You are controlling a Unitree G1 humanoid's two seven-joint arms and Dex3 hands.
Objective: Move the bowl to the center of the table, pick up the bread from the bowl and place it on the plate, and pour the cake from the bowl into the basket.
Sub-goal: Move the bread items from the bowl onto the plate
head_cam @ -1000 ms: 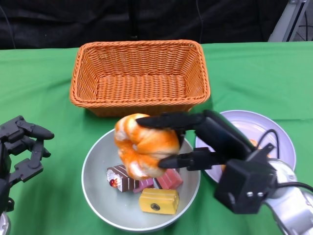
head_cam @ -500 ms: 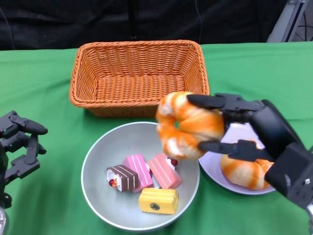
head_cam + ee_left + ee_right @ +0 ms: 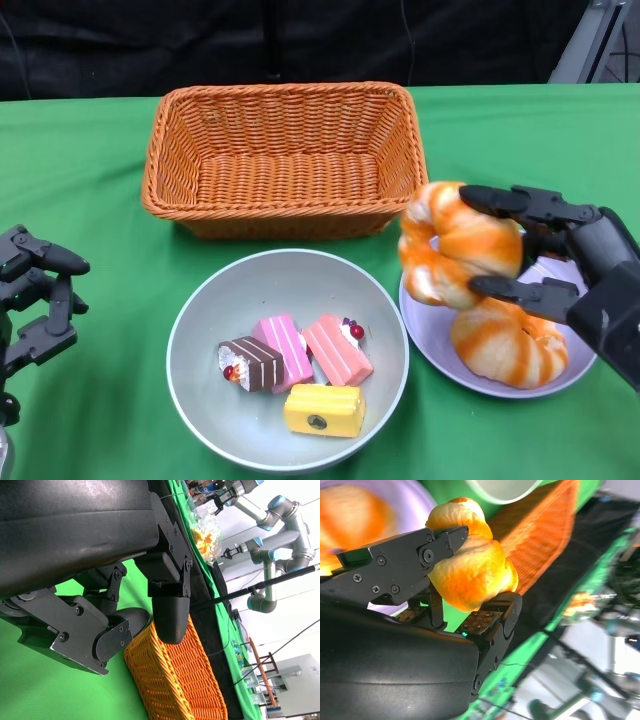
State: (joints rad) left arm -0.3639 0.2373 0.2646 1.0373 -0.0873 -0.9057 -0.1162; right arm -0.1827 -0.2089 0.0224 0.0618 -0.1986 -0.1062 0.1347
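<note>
Orange bread (image 3: 458, 255) pinched in right hand (image 3: 560, 270), up over plate (image 3: 440, 340) at four o'clock, second bread (image 3: 510, 343) lying there. Cakes (image 3: 300, 365) sitting in bowl (image 3: 200, 320) at six. Basket (image 3: 285, 155) at twelve. Left hand (image 3: 35, 300) at eight, fingers nearly closed, holding nothing.

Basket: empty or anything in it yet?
Empty. The head view shows only bare weave on the basket floor; the cakes are in the bowl.

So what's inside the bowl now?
The bowl holds four cakes: chocolate, two pink, one yellow. No bread remains inside; nothing visibly hidden beneath them.
</note>
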